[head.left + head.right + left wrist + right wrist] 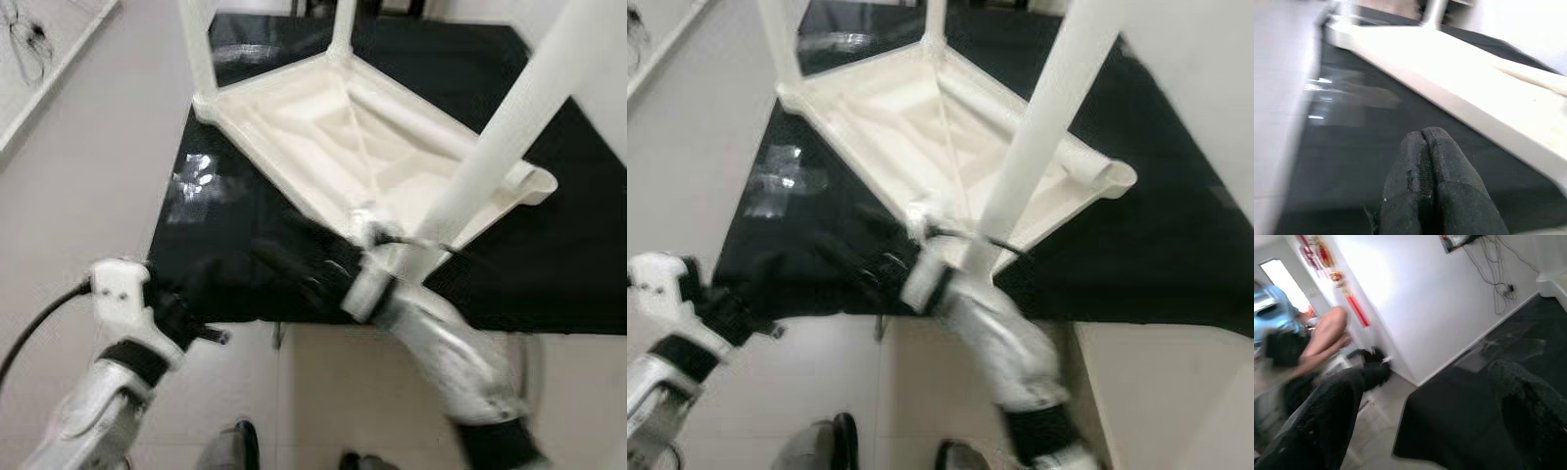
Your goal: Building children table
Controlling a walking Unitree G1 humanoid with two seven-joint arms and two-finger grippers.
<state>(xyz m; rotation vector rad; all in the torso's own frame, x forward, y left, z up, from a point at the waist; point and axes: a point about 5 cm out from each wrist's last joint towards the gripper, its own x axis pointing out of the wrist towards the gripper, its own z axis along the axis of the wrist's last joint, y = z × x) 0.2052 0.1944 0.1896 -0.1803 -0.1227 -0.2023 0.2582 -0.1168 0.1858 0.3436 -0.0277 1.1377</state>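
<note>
A white children's table (pixel 333 127) lies upside down on a black mat (pixel 216 235). Three of its legs stand up: a near one (pixel 509 127) and two far ones (pixel 199 49) (pixel 343 24). My right gripper (pixel 289 259) is low over the mat beside the table's near corner, at the foot of the near leg. In the right wrist view its fingers (pixel 1327 421) stand wide apart with nothing between them. My left gripper (pixel 1422 147) is shut and empty, low over the mat's near left part and pointing along the tabletop's edge (pixel 1459 83).
Pale tiled floor (pixel 88 196) surrounds the mat. A white wall with a cable (pixel 34 49) is at the far left. In the right wrist view a person (pixel 1312 342) sits by a white wall with red ornaments (pixel 1354 308) and hanging cables (pixel 1493 269).
</note>
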